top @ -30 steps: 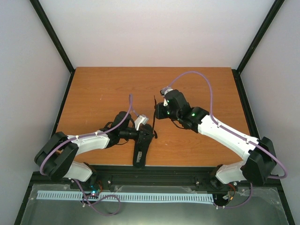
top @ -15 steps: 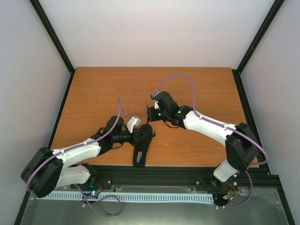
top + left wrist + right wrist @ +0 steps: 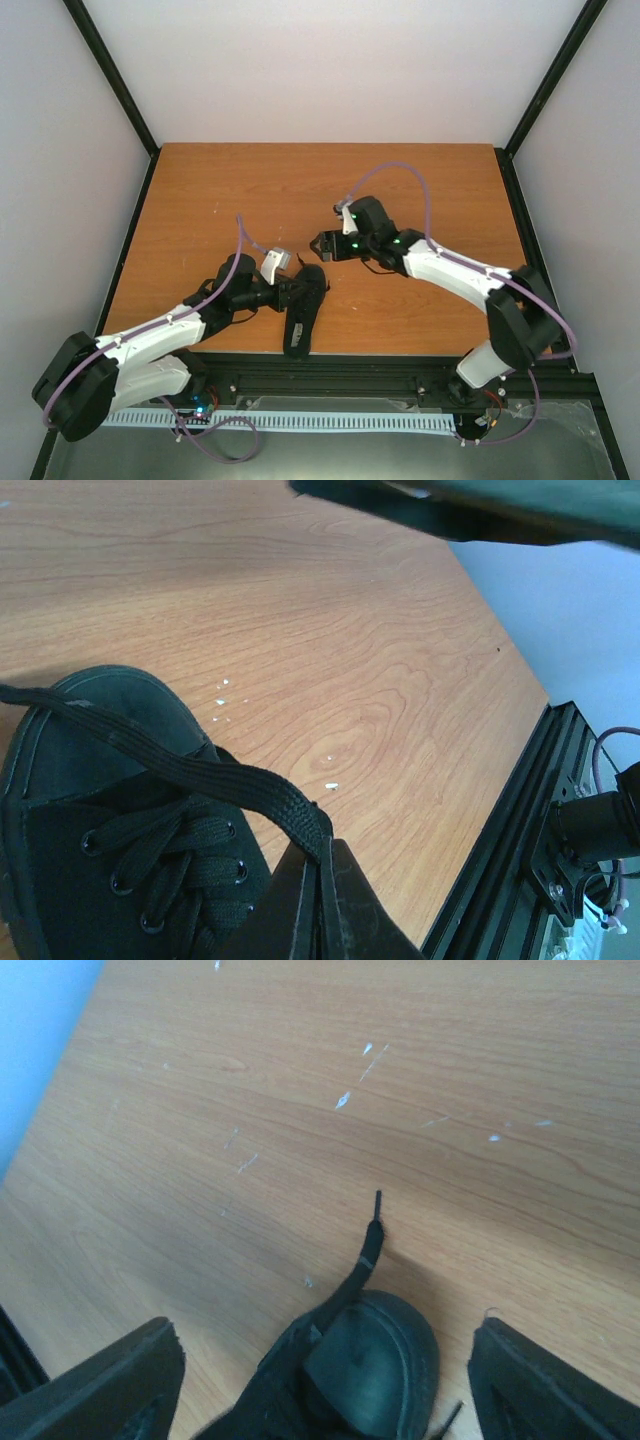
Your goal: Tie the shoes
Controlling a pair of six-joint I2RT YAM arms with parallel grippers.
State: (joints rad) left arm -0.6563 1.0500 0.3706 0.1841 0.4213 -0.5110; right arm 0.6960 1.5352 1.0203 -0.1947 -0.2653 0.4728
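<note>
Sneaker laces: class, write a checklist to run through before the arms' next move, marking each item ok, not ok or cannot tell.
1. Left gripper shut on a lace: ok.
2. Right gripper open and holding nothing: ok.
3. Other lace end lies loose on the table past the toe, ahead of the right gripper: ok.
4. Sneaker sits sole down, laces facing up: ok.
5. Bow tied: not ok, both ends are apart.
6. Tension in the held lace: cannot tell.
</note>
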